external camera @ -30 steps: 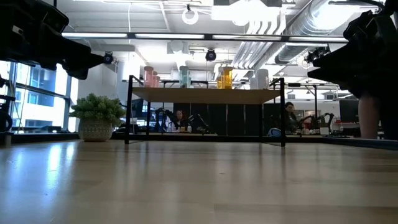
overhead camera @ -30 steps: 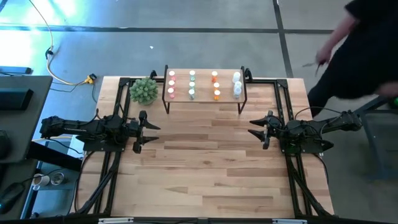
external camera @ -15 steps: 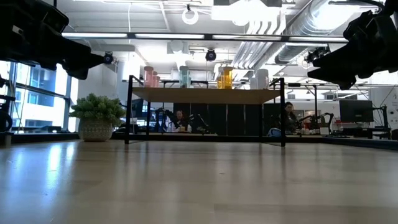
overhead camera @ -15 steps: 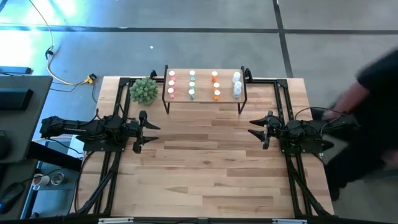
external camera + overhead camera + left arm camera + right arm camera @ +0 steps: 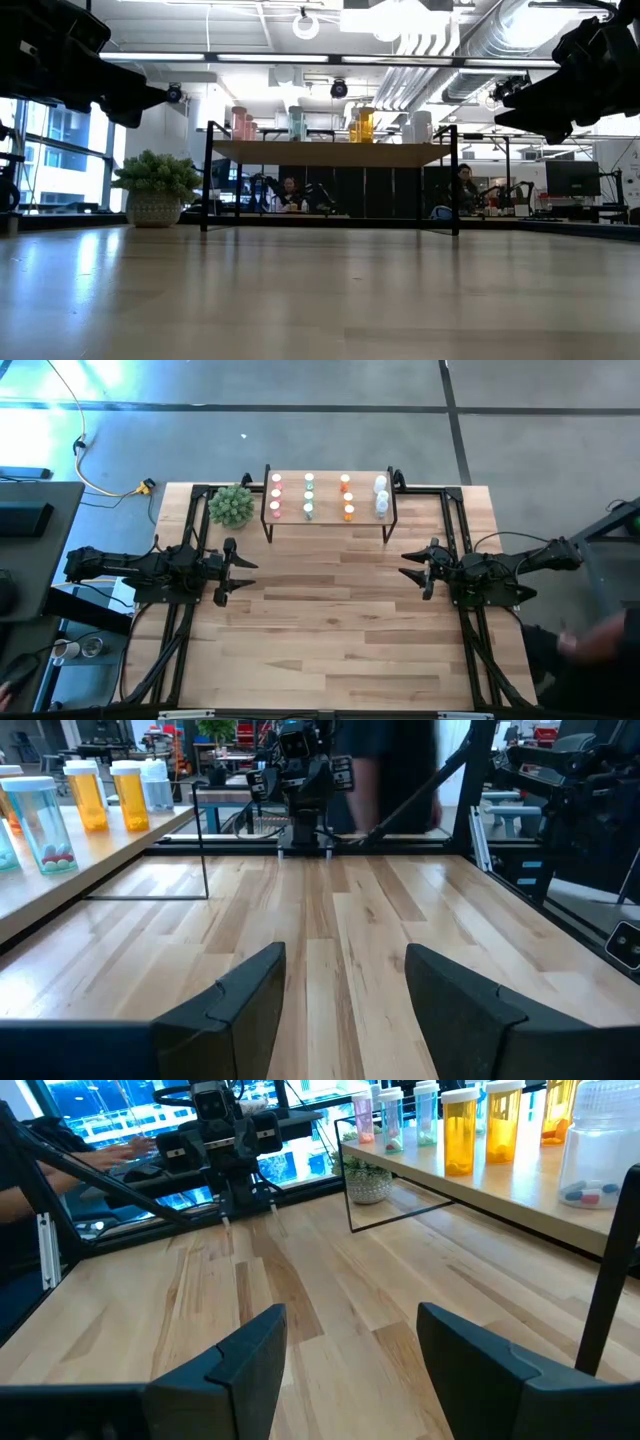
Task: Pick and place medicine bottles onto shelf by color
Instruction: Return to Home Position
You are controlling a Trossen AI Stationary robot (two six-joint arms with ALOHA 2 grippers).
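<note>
Bottles (image 5: 309,497) white-capped; pink, green, orange, clear columns on shelf (image 5: 327,495)

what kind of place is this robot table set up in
Probably an open-plan robotics lab or workshop: exposed silver ceiling ducts, people seated at desks behind the light wooden slatted table, grey concrete floor around it.

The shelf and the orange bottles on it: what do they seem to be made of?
The shelf: its top looks like light, matte wood; the thin black legs are probably painted metal. The orange bottles: probably translucent plastic, since light passes through them; their white caps look opaque.
</note>
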